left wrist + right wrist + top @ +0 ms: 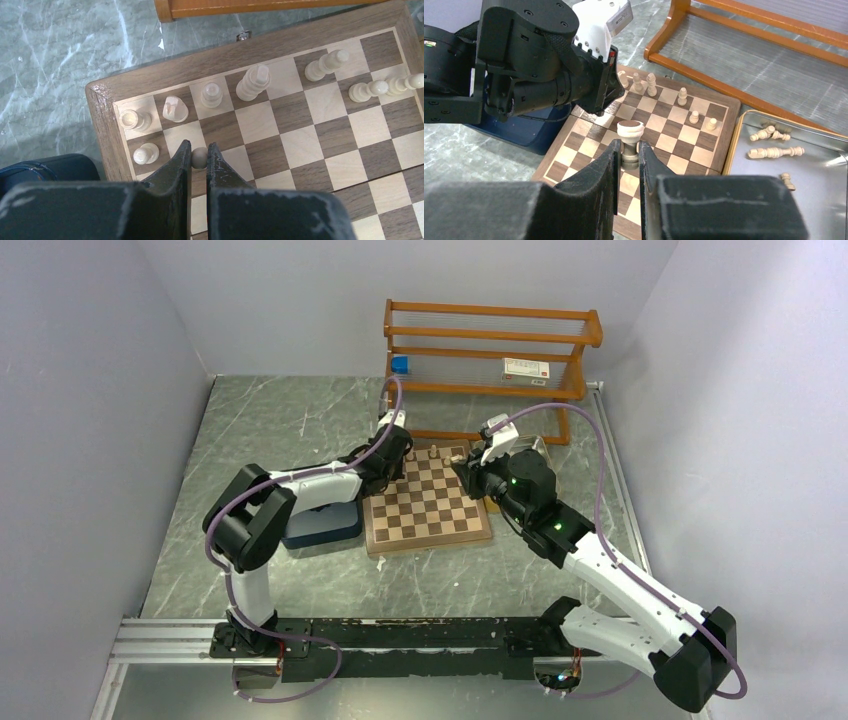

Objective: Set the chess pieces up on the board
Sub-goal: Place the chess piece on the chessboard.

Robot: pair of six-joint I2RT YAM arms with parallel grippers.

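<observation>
The board [428, 530] lies mid-tabletop, hemmed in on three sides. Its far edge runs close to the foot of a wooden rack [490, 335], its left edge is just beside a dark blue tray [322, 525], and a metal tray [819, 200] sits just beside its right border. Open squares stretch across the near half, and the tabletop [280, 430] lies open to the left.

Both arms meet over the far half. The left gripper [199, 150] hangs near the far-left corner, its fingers almost together and pinching the round head of a pale pawn [199, 160]. Whether that pawn touches a square cannot be told. A row of pale pieces [253, 82] stands upright along the far rank just beyond it, and a second pawn [146, 153] stands close on its left.

The right gripper [628, 146] is narrowed onto the stem of a piece [630, 129] held upside down, its brown-felted base up, over the middle squares. The left arm's black wrist [524, 75] looms near it on the far-left side — the tightest spot.

Loose pieces [776, 151] lie on their sides in the metal tray.

The tabletop is grey-green and marble-veined, and plain pale walls close in at the left, back and right.
</observation>
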